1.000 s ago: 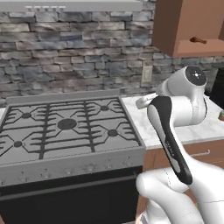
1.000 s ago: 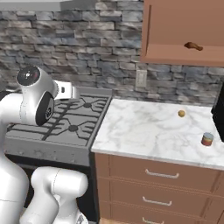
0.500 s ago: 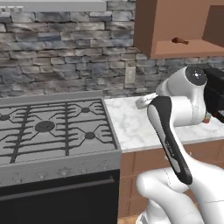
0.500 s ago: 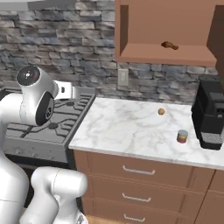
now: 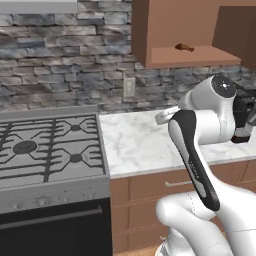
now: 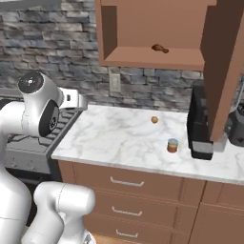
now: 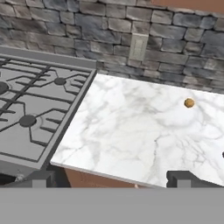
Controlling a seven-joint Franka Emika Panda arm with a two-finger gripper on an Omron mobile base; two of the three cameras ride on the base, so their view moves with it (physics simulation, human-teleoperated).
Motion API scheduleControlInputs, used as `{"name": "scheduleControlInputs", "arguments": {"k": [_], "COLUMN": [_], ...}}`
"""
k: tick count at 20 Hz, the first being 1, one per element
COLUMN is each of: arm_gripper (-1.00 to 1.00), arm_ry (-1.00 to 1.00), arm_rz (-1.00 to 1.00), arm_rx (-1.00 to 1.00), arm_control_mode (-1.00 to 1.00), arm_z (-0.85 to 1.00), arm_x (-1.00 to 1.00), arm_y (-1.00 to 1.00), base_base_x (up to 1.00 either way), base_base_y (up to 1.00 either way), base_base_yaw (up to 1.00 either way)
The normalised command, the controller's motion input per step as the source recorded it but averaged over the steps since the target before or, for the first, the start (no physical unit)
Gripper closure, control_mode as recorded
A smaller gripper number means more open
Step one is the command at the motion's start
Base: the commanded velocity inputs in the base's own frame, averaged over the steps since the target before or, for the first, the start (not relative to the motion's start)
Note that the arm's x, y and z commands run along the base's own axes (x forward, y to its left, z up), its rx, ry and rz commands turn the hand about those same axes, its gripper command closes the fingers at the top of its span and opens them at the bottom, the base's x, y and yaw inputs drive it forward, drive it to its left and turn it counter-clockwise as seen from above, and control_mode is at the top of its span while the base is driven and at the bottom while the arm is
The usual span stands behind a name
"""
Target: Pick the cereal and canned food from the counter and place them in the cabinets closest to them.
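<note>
The canned food is a small can standing on the white marble counter, just left of a black coffee machine. The cereal is out of view. Above the counter, a brown wall cabinet stands open, with a small brown item on its shelf. In the hand view my gripper is open, with its two dark fingertips wide apart and nothing between them. It hangs over the counter's front edge, near the stove and far to the left of the can.
A grey gas stovetop adjoins the counter on the left. A small orange ball lies near the back wall. The cabinet's open door hangs over the coffee machine. Brown drawers run under the counter.
The base has driven to the right, so the whole scene slid left in both base views. The open cabinet, coffee machine and can now sit closer to centre. The arm's pose is unchanged.
</note>
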Motion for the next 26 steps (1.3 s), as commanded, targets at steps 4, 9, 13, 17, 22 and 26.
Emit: {"name": "scheduleControlInputs", "arguments": {"k": [4,9,13,17,22,26], "arm_gripper": [-1.0,-1.0,-1.0,-1.0,-1.0,-1.0], "arm_ry": [0.0,0.0,0.0,0.0,0.0,0.0], "arm_rz": [0.0,0.0,0.0,0.0,0.0,0.0], "arm_rx": [0.0,0.0,0.0,0.0,0.0,0.0], "arm_control_mode": [1.0,1.0,1.0,1.0,1.0,1.0], "arm_z": [0.0,0.0,0.0,0.0,0.0,0.0], "arm_x": [0.0,0.0,0.0,0.0,0.0,0.0], "arm_y": [0.0,0.0,0.0,0.0,0.0,0.0], "base_base_x": [0.0,0.0,0.0,0.0,-0.01,0.0], "base_base_y": [-0.56,-0.53,-0.47,-0.22,-0.12,0.0], "base_base_yaw": [0.0,0.0,-0.01,-0.03,-0.02,0.0]}}
